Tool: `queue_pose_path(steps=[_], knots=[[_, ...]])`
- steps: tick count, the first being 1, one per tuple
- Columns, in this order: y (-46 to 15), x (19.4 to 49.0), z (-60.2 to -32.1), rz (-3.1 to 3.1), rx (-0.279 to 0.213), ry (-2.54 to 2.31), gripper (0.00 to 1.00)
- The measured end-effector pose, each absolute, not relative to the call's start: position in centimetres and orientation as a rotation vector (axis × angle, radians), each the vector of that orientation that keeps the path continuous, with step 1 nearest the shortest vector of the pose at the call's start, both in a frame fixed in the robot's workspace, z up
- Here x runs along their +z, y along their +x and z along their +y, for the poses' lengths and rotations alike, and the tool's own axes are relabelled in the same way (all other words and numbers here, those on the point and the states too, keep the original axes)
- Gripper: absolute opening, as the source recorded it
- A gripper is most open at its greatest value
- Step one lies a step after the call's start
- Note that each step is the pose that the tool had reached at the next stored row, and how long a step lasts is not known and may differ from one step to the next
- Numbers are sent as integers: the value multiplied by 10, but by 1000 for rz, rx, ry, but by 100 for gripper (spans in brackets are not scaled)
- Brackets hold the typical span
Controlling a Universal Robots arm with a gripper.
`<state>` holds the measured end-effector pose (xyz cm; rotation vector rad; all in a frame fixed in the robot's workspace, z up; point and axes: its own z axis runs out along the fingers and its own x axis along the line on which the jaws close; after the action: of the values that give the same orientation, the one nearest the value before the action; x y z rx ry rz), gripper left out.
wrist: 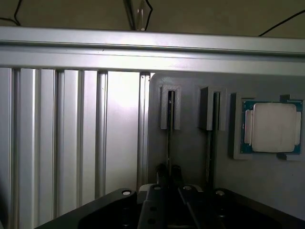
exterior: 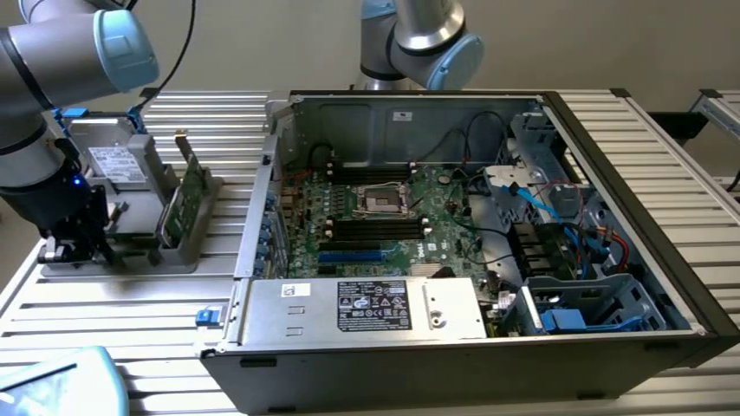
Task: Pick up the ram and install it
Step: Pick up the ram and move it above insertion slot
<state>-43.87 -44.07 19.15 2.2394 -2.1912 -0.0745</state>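
The ram (wrist: 169, 121), standing in the grey fixture (wrist: 190, 152) at nine o'clock of the computer case (exterior: 463, 373), is being pinched by the gripper (wrist: 169, 177) for pick-up. A straight, untilted lift out of the slot is judged as being called for.

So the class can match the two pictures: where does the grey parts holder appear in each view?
Exterior view: the grey parts holder sits on the exterior view's left, beside the open computer case.
Wrist view: the grey parts holder lies just beyond the pincer, a processor seated in it.
Shared landmark: the ribbed aluminium table under it.
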Motion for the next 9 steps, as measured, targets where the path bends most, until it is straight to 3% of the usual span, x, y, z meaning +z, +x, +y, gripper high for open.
queue_pose_path(steps=[9], knots=[[-439, 192, -441, -2191, -74, 2239, 14]])
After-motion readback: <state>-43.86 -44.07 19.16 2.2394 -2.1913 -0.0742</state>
